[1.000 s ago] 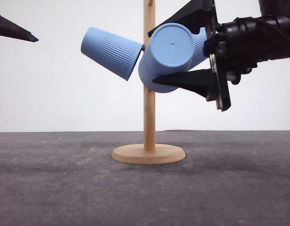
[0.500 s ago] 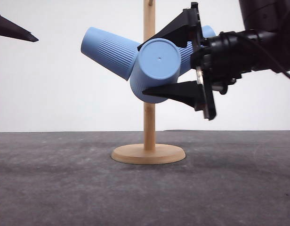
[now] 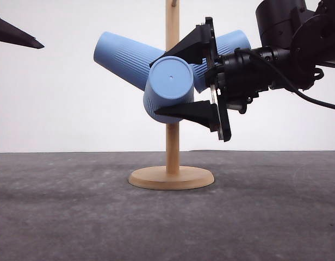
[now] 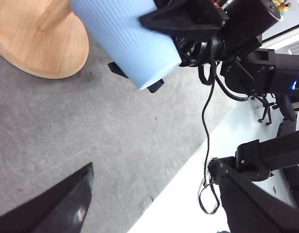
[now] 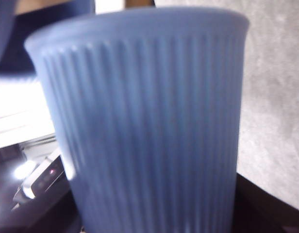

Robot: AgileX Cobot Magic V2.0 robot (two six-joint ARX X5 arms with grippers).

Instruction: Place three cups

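Note:
A wooden stand [image 3: 172, 141] rises from a round base [image 3: 171, 178] in the front view. One light-blue cup [image 3: 124, 58] hangs tilted on its left side, and another cup [image 3: 233, 42] slants up on its right side behind my right arm. My right gripper [image 3: 154, 88] is shut on a third cup [image 3: 168, 89], held in front of the pole with its flat base facing the camera. The right wrist view has this ribbed cup [image 5: 149, 126] close up. My left gripper [image 4: 154, 213] is open and holds nothing; its fingertip [image 3: 18, 33] pokes in at the far upper left.
The dark grey table [image 3: 75, 217] spreads around the base. In the left wrist view the held cup [image 4: 125, 41] hangs above the wooden base [image 4: 38, 43], with the right arm's cable [image 4: 206, 121] trailing past the table edge.
My right gripper has carried the cup leftward and slightly down, from right of the pole to in front of it. The left gripper has stayed still.

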